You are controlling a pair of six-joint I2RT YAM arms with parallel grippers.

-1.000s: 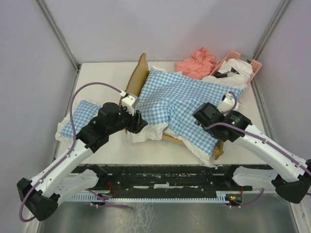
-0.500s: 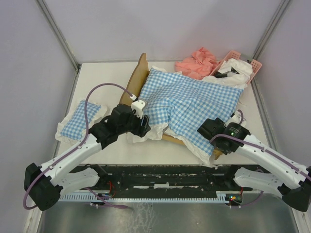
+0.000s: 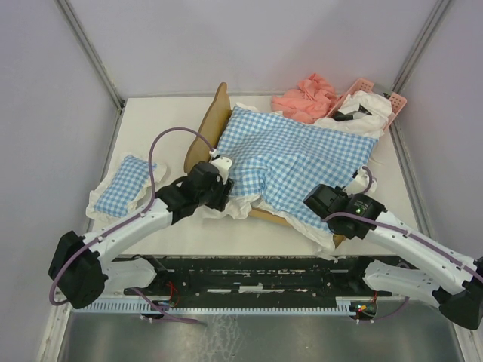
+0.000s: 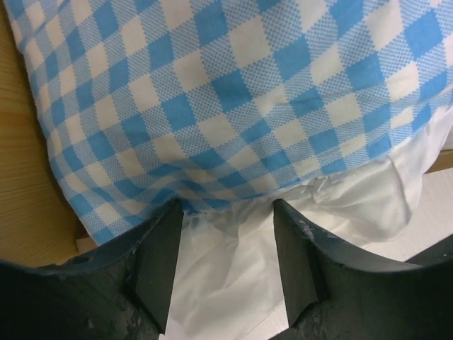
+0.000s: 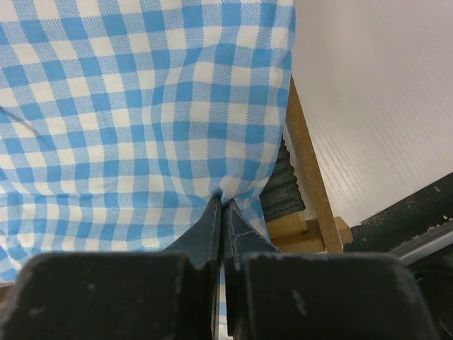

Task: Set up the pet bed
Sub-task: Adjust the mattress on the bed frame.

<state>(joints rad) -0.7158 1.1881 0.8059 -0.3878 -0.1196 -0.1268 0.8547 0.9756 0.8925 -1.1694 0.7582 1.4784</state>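
Note:
The pet bed [image 3: 214,113] stands mid-table, its wooden headboard at the left; its side rail [image 5: 312,185] and grey base [image 5: 284,185] show in the right wrist view. A large blue-and-white checked cushion [image 3: 298,154] with a white frill lies across it. My left gripper [image 3: 225,196] is at the cushion's near-left corner. In the left wrist view the left gripper [image 4: 226,209] is open, its fingers straddling the white frill [image 4: 233,273], tips against the checked edge. My right gripper [image 3: 311,202] is at the cushion's near-right edge. There the right gripper [image 5: 223,204] is shut, pinching checked fabric.
A small checked pillow [image 3: 124,183] lies at the table's left edge. A pink cloth [image 3: 306,96] and a pink basket [image 3: 375,94] holding white fabric sit at the back right. Grey walls close in the sides, and the bed's foot rail [image 3: 339,240] is near the front edge.
My right gripper came down at the cushion's near-right edge and shut on the fabric. My left gripper came down onto the frill at the near-left corner.

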